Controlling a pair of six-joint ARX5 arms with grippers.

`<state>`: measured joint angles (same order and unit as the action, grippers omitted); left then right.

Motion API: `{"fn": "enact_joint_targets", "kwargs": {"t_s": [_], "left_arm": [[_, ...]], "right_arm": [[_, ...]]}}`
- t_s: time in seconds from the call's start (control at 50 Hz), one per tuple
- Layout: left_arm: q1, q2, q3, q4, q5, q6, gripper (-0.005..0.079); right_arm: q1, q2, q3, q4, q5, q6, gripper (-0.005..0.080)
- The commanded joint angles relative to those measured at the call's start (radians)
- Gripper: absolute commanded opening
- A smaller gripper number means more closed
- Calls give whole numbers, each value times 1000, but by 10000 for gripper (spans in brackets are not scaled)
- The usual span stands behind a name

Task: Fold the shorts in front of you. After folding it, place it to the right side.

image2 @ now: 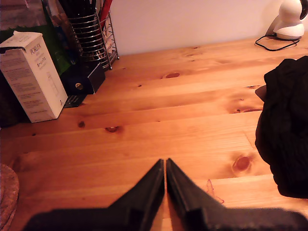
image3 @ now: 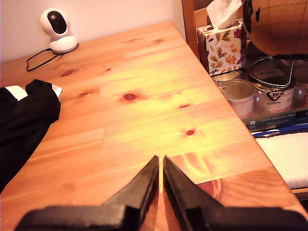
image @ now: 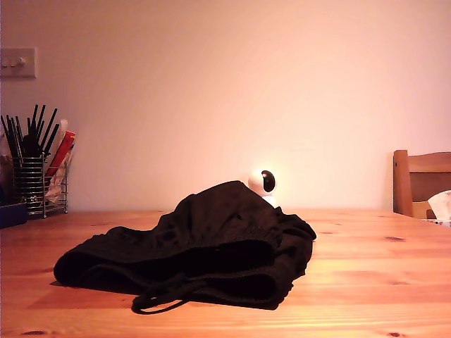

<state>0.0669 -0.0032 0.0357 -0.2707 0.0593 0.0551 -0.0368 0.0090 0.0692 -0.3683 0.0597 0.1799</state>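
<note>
My first tool point(image2: 165, 166) and my second tool point(image3: 160, 162) are both clenched on nothing, each hanging over bare bench point(image: 366, 282) with the shorts point(image: 197, 246) off to one side and untouched by either. The shorts lie in a dark rumpled heap near the middle of the bench in the exterior view, drawstring point(image: 158, 301) looping out at the front, the camera point(image: 263, 182) behind them and the utensil rack point(image: 32, 184) at that view's left. Whether the heap counts as a fold I cannot tell, and it still sits mid-bench, so I judge the move to the side is left, and perhaps the folding too.
</note>
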Motion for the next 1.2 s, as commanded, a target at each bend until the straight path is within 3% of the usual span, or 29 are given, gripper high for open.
{"fn": "enact_joint_targets", "kwargs": {"t_s": [0.0, 0.48, 0.56, 0.72, 0.88, 1.0, 1.02, 1.06, 1.18], "left_arm": [[-2, -10, -26, -21, 3, 3, -19], [-2, -10, -26, -22, 3, 2, -19], [-2, -10, -26, -21, 4, 3, -19], [-2, -10, -26, -14, 5, 5, -19], [-3, -10, -26, -6, 81, -83, -19], [-3, -10, -26, 60, 182, -153, -19], [-3, -10, -26, 74, 201, -222, -19], [-4, -10, -26, 99, 251, -249, -19], [-5, -10, -26, 140, 300, -366, -19]], "right_arm": [[5, -1, -2, 8, -1, 3, -11], [5, -1, -2, 8, -1, 3, -11], [5, -1, -2, 11, 22, -75, -11], [5, -1, -2, 8, 25, -79, -11], [5, -1, -2, 16, 17, -37, -11], [10, -1, -2, 19, -64, 117, -11], [10, -1, -2, 24, -80, 137, -11], [10, -1, -2, 39, -101, 170, -11], [10, -1, -2, 80, -196, 277, -11]]}}
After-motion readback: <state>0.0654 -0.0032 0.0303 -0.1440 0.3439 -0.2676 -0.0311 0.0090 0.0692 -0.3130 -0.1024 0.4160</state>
